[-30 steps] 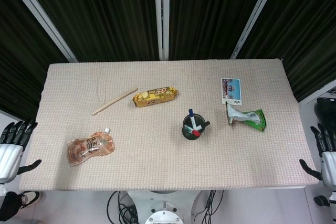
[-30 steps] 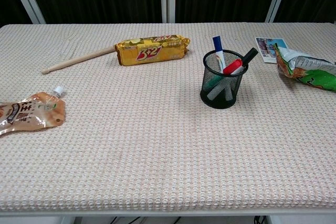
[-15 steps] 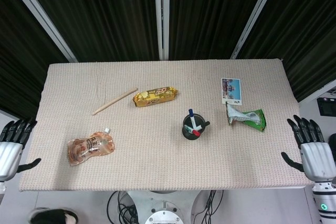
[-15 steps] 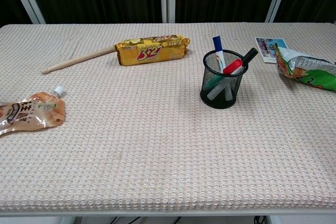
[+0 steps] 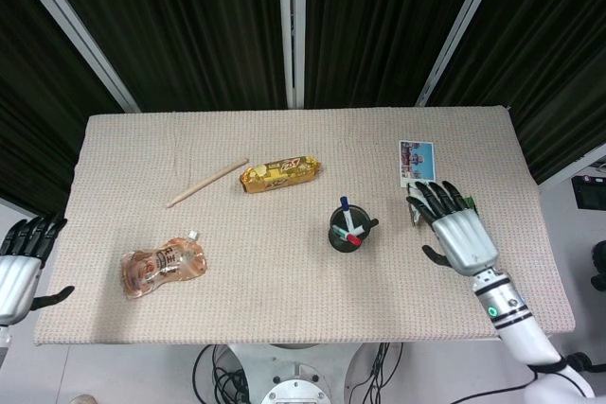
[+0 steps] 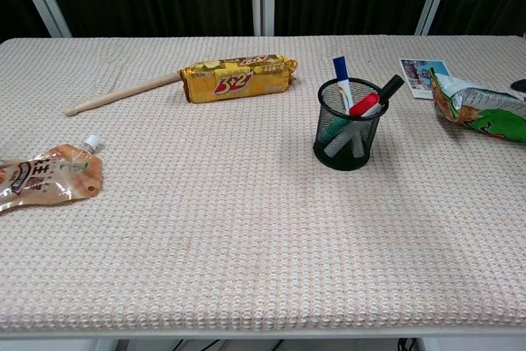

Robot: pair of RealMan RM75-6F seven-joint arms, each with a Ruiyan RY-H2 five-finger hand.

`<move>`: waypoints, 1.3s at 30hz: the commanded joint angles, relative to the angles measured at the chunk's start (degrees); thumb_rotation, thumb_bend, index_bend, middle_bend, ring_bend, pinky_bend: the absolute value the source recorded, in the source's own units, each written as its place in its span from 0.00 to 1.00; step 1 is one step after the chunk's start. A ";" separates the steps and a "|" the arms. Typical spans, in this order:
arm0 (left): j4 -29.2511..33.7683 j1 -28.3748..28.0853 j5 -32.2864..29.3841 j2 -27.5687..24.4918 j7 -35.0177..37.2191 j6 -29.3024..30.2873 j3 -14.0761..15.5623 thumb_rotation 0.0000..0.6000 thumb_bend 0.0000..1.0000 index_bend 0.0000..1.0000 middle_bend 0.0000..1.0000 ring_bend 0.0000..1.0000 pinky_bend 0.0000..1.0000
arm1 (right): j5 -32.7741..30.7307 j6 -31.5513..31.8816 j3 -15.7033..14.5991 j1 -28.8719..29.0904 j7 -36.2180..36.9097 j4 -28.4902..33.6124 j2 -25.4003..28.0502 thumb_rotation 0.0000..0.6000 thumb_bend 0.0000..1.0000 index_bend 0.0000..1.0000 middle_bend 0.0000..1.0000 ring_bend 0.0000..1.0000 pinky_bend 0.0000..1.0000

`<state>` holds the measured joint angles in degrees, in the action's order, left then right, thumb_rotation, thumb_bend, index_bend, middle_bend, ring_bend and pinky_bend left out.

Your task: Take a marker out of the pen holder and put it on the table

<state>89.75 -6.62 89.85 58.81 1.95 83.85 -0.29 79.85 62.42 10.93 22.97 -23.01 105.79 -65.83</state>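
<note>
A black mesh pen holder stands right of the table's middle. Several markers stick out of it, with blue, red and black caps. My right hand hovers open over the table to the right of the holder, fingers spread and pointing away, above the green snack bag. It holds nothing. My left hand hangs open off the table's left edge, far from the holder. Only a dark fingertip of the right hand shows at the chest view's right edge.
A yellow snack pack and a wooden stick lie at the back left. An orange spouted pouch lies front left. A photo card lies behind the green bag. The table is covered by a beige woven cloth.
My right hand has moved in from beyond the table's right edge to above the green bag beside the holder. The left hand has stayed put.
</note>
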 commanded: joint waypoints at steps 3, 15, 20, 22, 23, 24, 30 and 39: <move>-0.79 -0.18 -0.18 0.05 0.97 -0.25 -0.09 1.00 0.09 0.03 0.00 0.00 0.00 | -6.62 -3.86 1.43 5.22 -5.59 -1.96 -6.15 1.00 0.18 0.18 0.00 0.00 0.00; -1.59 -0.37 -0.28 0.16 1.91 -0.57 -0.02 1.00 0.09 0.03 0.00 0.00 0.00 | -10.49 -3.74 1.21 9.27 -7.10 -6.31 -11.92 1.00 0.20 0.32 0.00 0.00 0.00; -1.70 -0.39 -0.41 0.03 2.15 -0.61 -0.04 1.00 0.09 0.03 0.00 0.00 0.00 | -11.53 -3.57 0.89 10.12 -7.20 -7.16 -12.75 1.00 0.21 0.35 0.00 0.00 0.00; -1.76 -0.39 -0.43 0.00 2.27 -0.63 -0.01 1.00 0.09 0.03 0.00 0.00 0.00 | -11.66 -3.50 0.79 10.51 -6.98 -7.55 -13.12 1.00 0.21 0.36 0.00 0.00 0.00; -1.79 -0.38 -0.46 0.00 2.34 -0.65 0.00 1.00 0.09 0.03 0.00 0.00 0.00 | -11.68 -3.45 0.71 10.72 -6.83 -7.76 -13.35 1.00 0.22 0.37 0.00 0.00 0.00; -1.83 -0.37 -0.49 0.00 2.42 -0.66 0.00 1.00 0.09 0.03 0.00 0.00 0.00 | -11.70 -3.39 0.66 10.86 -6.74 -7.95 -13.53 1.00 0.22 0.38 0.00 0.00 0.00; -2.22 -0.35 -0.62 0.04 3.08 -0.87 0.12 1.00 0.09 0.03 0.00 0.00 0.00 | -12.20 -2.68 0.36 11.66 -6.89 -9.34 -14.82 1.00 0.26 0.44 0.00 0.00 0.00; -2.84 -0.27 -0.87 0.06 3.82 -0.93 0.14 1.00 0.09 0.03 0.00 0.00 0.00 | -13.09 -2.31 0.07 12.89 -6.97 -10.63 -16.43 1.00 0.30 0.50 0.00 0.00 0.00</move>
<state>86.91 -6.90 88.99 58.88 5.76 82.92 -0.15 66.78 60.08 11.03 35.81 -29.94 95.20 -82.23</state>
